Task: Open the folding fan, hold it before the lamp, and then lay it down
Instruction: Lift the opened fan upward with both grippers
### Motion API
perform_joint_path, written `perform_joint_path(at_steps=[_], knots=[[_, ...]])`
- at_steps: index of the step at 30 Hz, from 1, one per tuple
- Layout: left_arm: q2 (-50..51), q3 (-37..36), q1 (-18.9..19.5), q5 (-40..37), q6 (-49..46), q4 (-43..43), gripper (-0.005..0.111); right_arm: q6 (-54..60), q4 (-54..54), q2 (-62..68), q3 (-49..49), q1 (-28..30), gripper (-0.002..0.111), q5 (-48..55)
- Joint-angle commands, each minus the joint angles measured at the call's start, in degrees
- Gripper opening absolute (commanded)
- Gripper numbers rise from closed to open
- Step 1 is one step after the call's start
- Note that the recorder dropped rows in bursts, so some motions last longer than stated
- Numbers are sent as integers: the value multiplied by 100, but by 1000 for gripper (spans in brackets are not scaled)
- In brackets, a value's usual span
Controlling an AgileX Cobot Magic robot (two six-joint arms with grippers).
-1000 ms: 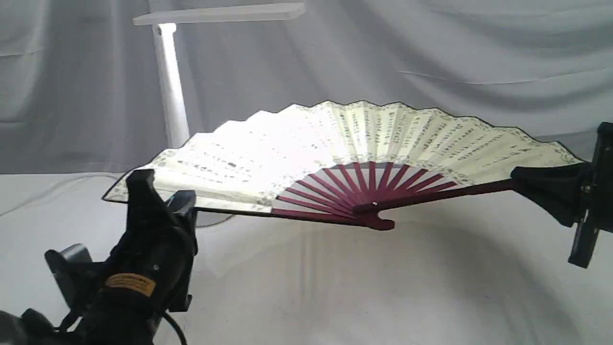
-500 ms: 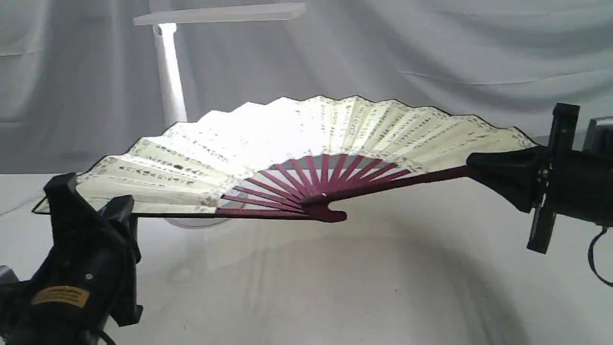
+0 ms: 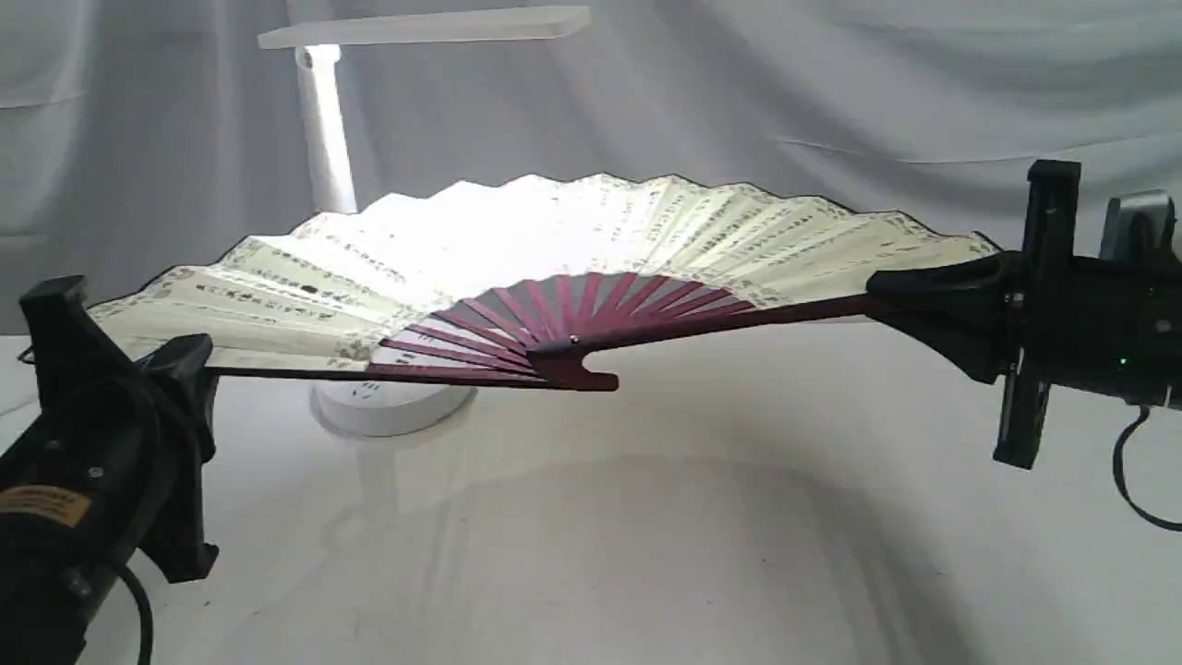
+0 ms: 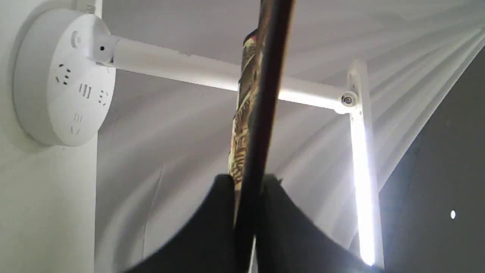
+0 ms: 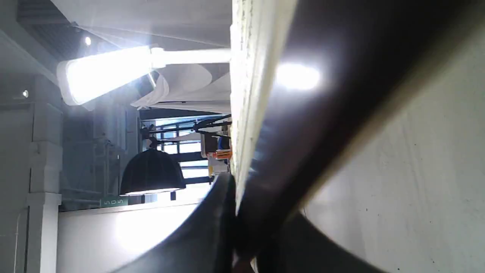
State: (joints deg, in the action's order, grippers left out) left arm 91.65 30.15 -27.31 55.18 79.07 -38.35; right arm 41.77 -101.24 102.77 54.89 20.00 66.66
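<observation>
The folding fan (image 3: 572, 231) is spread wide and hangs nearly flat above the table, its cream leaf lit bright on the left half. My left gripper (image 3: 125, 337) is shut on its left maroon guard (image 4: 265, 113). My right gripper (image 3: 877, 296) is shut on the right guard (image 5: 322, 113). The white lamp (image 3: 328, 139) stands behind the fan's left part, with its bar head (image 3: 425, 26) above the leaf. Its round base (image 3: 388, 411) shows below the ribs. The left wrist view shows the base's sockets (image 4: 64, 79) and the glowing head (image 4: 362, 170).
The table top is bare and white and a grey curtain (image 3: 831, 111) hangs behind. A thin cable (image 3: 1131, 489) dangles from the right arm. The fan's pivot (image 3: 577, 369) hovers over the table's middle.
Both grippers have carried the open fan leftward and raised it a little. The left arm has risen and moved left, and the lamp's base now shows under the ribs.
</observation>
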Motion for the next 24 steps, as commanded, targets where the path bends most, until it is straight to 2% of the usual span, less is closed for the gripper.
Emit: perform_joint_path(at_steps=[1,7,24], knots=[[-188,19,416,256,355,-300,0,127,129,-135,-7,117,0,-560],[-238,59,450,162,524,-325,0,16,129,-315,90,106,0,-574],[-238,1060,465,-172,452,-459,0,-638,129,-330,1360,-4,0,-508]])
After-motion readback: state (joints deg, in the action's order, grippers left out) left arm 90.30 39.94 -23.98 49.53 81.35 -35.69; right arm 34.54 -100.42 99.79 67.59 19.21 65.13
